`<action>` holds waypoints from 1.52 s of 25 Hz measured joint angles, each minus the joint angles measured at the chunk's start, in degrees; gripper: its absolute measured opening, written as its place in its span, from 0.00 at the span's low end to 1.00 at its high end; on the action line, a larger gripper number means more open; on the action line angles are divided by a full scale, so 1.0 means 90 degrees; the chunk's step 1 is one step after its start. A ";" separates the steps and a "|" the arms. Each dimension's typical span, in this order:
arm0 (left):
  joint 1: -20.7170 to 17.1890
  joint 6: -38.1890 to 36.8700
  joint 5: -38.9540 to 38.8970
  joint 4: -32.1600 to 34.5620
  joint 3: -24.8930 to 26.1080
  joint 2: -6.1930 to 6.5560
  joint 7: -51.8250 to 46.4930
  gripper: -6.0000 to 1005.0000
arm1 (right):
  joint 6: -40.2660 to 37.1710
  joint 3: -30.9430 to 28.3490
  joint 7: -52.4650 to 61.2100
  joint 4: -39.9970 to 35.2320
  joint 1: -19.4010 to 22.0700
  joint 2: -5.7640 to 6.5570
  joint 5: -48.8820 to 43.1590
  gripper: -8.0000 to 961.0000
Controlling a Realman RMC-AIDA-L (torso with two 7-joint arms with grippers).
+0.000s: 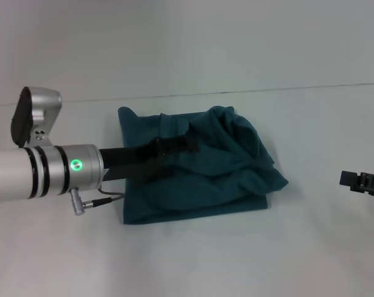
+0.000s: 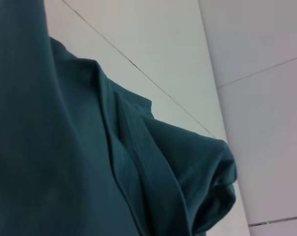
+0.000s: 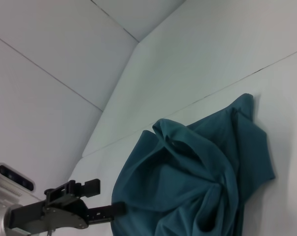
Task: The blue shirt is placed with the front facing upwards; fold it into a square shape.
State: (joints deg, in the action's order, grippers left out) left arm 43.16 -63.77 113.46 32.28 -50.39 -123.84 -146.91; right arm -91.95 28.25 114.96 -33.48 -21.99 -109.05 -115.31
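Left tool [image 1: 174, 147], open, over the bunched dark teal-blue cotton shirt [image 1: 224, 167] mid-fold; next: flatten the rumpled side square. Right tool [image 1: 365, 182] idle.

One blue shirt [image 1: 199, 173], bunched on one white table [image 1: 193, 260]. Two grippers: the left gripper [image 1: 174, 148] over the cloth, the right gripper [image 1: 363, 182] over the bare table to the right.

You see: blue shirt [image 1: 205, 179] plain dark teal, no lettering showing | table [image 1: 193, 266] plain white, thin dark seam line | left gripper [image 1: 174, 147] black | left arm silver, black bands, green light | right gripper [image 1: 363, 183] black
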 joint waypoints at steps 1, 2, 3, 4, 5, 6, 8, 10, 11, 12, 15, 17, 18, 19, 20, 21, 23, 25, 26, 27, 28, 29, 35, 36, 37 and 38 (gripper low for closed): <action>0.0032 0.0064 0.0000 -0.0053 -0.0005 0.0000 -0.0006 0.93 | 0.0001 0.0001 0.0000 0.0000 0.0001 0.0000 0.0000 0.92; 0.0081 0.0154 0.0000 -0.0126 -0.0011 0.0000 -0.0019 0.93 | 0.0002 0.0002 0.0000 0.0000 0.0001 -0.0001 0.0000 0.92; 0.0133 0.0255 0.0001 -0.0217 -0.0019 0.0001 -0.0036 0.93 | 0.0003 0.0002 0.0000 0.0000 0.0001 -0.0002 0.0000 0.92; 0.0205 0.0379 0.0013 -0.0355 -0.0032 0.0008 -0.0057 0.93 | 0.0002 0.0003 0.0000 0.0000 0.0001 -0.0002 0.0000 0.92; 0.0270 0.0472 0.0016 -0.0469 -0.0036 0.0017 -0.0056 0.93 | 0.0002 0.0004 -0.0001 0.0000 0.0002 -0.0003 0.0000 0.92; 0.0322 0.0554 0.0018 -0.0559 -0.0039 0.0021 -0.0048 0.92 | 0.0002 0.0004 0.0000 0.0000 0.0005 -0.0003 0.0000 0.92; 0.0386 0.0678 0.0017 -0.0630 -0.0043 0.0009 -0.0029 0.90 | 0.0002 0.0006 0.0000 0.0000 0.0009 -0.0004 0.0000 0.92; 0.0451 0.0809 0.0037 -0.0687 -0.0052 -0.0008 -0.0044 0.89 | 0.0002 0.0006 0.0000 0.0000 0.0011 -0.0009 0.0000 0.92; 0.0475 0.0845 0.0047 -0.0720 -0.0055 -0.0009 -0.0053 0.88 | 0.0001 0.0006 0.0002 0.0000 0.0011 -0.0013 0.0000 0.92; 0.0475 0.0845 0.0047 -0.0720 -0.0055 -0.0009 -0.0053 0.87 | 0.0000 0.0006 0.0003 0.0000 0.0012 -0.0014 0.0000 0.92; 0.0491 0.0886 0.0053 -0.0757 -0.0066 -0.0005 0.0035 0.85 | -0.0006 0.0006 0.0006 0.0000 0.0020 -0.0013 0.0000 0.92; 0.0446 0.0874 0.0041 -0.0741 -0.0064 -0.0003 0.0059 0.83 | -0.0011 0.0006 0.0007 0.0004 0.0029 -0.0016 0.0000 0.92; 0.0430 0.0873 0.0039 -0.0741 -0.0054 -0.0003 0.0059 0.82 | -0.0012 0.0006 0.0007 0.0005 0.0034 -0.0018 0.0000 0.92; 0.0408 0.0873 0.0035 -0.0740 -0.0040 -0.0002 0.0059 0.78 | -0.0013 0.0006 0.0007 0.0006 0.0038 -0.0022 0.0000 0.92; 0.0384 0.0874 0.0030 -0.0736 -0.0027 -0.0003 0.0059 0.73 | -0.0013 0.0006 0.0007 0.0007 0.0039 -0.0024 0.0000 0.92; 0.0369 0.0874 0.0028 -0.0733 -0.0019 -0.0004 0.0059 0.69 | -0.0014 0.0006 0.0006 0.0007 0.0039 -0.0027 0.0000 0.92; 0.0349 0.0868 0.0022 -0.0731 -0.0011 -0.0003 0.0055 0.60 | -0.0015 0.0006 0.0004 0.0009 0.0040 -0.0030 0.0000 0.92; 0.0343 0.0854 0.0020 -0.0731 -0.0006 -0.0003 0.0047 0.56 | -0.0012 0.0006 0.0003 0.0009 0.0041 -0.0031 0.0000 0.92; 0.0343 0.0853 0.0020 -0.0730 -0.0005 -0.0003 0.0045 0.54 | -0.0010 0.0006 0.0002 0.0010 0.0041 -0.0031 0.0000 0.92; 0.0342 0.0853 0.0020 -0.0727 -0.0005 -0.0002 0.0043 0.51 | -0.0010 0.0006 0.0002 0.0010 0.0041 -0.0032 0.0000 0.92; 0.0341 0.0853 0.0020 -0.0721 -0.0005 -0.0002 0.0043 0.49 | -0.0009 0.0006 0.0001 0.0010 0.0041 -0.0032 0.0000 0.92; 0.0341 0.0853 0.0020 -0.0717 -0.0005 -0.0001 0.0043 0.47 | -0.0008 0.0006 0.0001 0.0010 0.0041 -0.0032 0.0000 0.92; 0.0338 0.0851 -0.0061 -0.0707 -0.0010 -0.0006 0.0070 0.28 | -0.0002 0.0006 -0.0001 0.0010 0.0049 -0.0042 0.0000 0.92; 0.0331 0.0849 -0.0120 -0.0700 -0.0012 -0.0006 0.0099 0.21 | -0.0001 0.0006 0.0000 0.0010 0.0054 -0.0042 0.0000 0.92; 0.0328 0.0849 -0.0176 -0.0700 -0.0023 -0.0007 0.0128 0.13 | 0.0000 0.0006 0.0000 0.0010 0.0056 -0.0042 0.0000 0.92; 0.0327 0.0845 -0.0212 -0.0700 -0.0030 -0.0008 0.0149 0.11 | 0.0000 0.0005 0.0000 0.0010 0.0059 -0.0042 0.0000 0.92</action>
State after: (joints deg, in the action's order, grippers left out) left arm 46.10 -56.16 111.56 25.98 -50.67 -123.91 -145.57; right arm -91.95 28.30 114.96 -33.39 -21.45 -109.43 -115.31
